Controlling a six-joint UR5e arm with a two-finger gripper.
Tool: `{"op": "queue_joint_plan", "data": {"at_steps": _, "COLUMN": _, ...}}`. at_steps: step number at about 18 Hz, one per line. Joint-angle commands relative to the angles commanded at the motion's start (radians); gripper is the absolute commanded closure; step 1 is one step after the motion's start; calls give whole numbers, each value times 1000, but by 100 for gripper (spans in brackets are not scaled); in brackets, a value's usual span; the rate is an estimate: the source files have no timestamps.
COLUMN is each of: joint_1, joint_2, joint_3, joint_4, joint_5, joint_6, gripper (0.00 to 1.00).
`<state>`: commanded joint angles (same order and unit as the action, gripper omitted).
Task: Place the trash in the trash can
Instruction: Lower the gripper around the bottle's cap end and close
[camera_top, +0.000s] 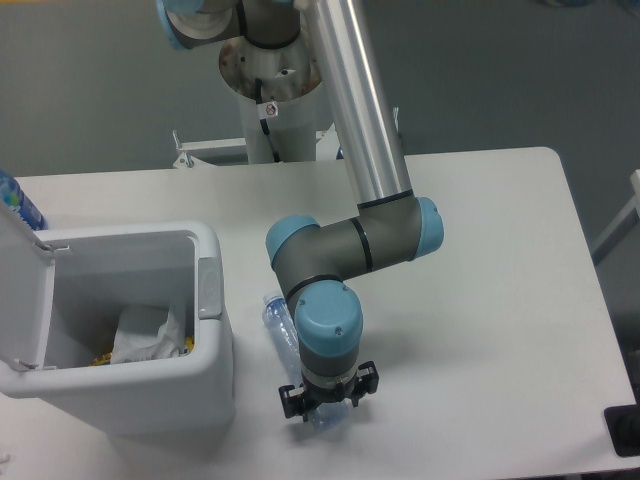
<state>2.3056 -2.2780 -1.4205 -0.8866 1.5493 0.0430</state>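
Hard to see much of the bottle (281, 325): most of it hidden under the robot arm (330, 325), label not in view. Only the top end peeking out by the bin wall, and a bit of clear bottom end showing below the claw (326, 401). Cap too blurry to make out.

Claw down low over the bottom end of the bottle, near the front edge of the table (500, 300). Two black fingers (291, 403) sticking out, one on each side of the clear plastic. Close around it, but can't tell if really squeezing it or only sitting beside it. Still almost wide open, anyway.

Bottle lying flat on the table, just beside the right wall of the trash can (205, 360). Long way running from back to front, tipped a little: top end toward the back and left, close to the bin; bottom end toward the front edge and a bit right.

Trash can at the front left corner of the table, lid (18, 290) flipped up on its left side, partly cut off. Grey button (208, 288) on the right rim. Crumpled white wrapper (145, 335) down inside the bin. Something yellow beside it, too small to tell. Blue thing (18, 203) at the left edge, cut off.
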Motion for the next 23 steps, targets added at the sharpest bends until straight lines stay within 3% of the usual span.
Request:
{"op": "queue_joint_plan", "data": {"at_steps": 11, "joint_1": 0, "joint_2": 23, "joint_3": -6, "joint_4": -2, "joint_5": -2, "joint_6": 12, "gripper": 47}}
{"op": "queue_joint_plan", "data": {"at_steps": 17, "joint_1": 47, "joint_2": 87, "joint_3": 11, "joint_4": -3, "joint_5": -17, "joint_6": 44, "gripper": 46}}
{"op": "queue_joint_plan", "data": {"at_steps": 19, "joint_1": 87, "joint_2": 118, "joint_3": 29, "joint_4": -3, "joint_5": -75, "joint_6": 52, "gripper": 46}}
{"op": "queue_joint_plan", "data": {"at_steps": 23, "joint_1": 178, "joint_2": 182, "joint_3": 81, "joint_4": -3, "joint_5": -308, "joint_6": 52, "gripper": 46}}
